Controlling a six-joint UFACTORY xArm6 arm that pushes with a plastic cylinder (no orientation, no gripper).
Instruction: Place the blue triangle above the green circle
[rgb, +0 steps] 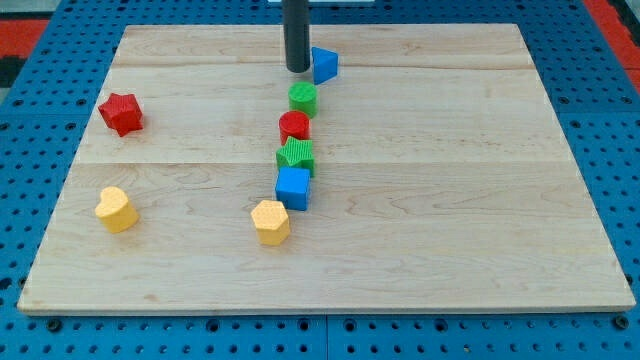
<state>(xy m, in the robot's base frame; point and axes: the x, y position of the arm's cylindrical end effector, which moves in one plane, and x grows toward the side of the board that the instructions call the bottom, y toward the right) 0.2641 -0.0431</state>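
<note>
The blue triangle (324, 64) lies near the view's top, just up and right of the green circle (303, 97). My tip (298, 69) stands right beside the triangle's left side, touching or nearly touching it, and directly above the green circle in the view.
Below the green circle runs a column: a red circle (294, 125), a green star (296, 155), a blue cube (293, 187) and a yellow hexagon (270, 221). A red star (121, 113) and a yellow heart (116, 209) lie at the view's left. The wooden board (480, 200) ends close above the triangle.
</note>
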